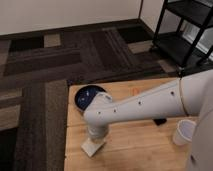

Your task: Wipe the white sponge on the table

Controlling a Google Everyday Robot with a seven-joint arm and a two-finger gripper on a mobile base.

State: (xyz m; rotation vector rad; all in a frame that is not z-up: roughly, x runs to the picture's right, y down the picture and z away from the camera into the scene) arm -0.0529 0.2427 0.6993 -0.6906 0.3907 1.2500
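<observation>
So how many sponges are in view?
1: the white sponge near the table edge, at the hand above the table. The arm may hide others.
</observation>
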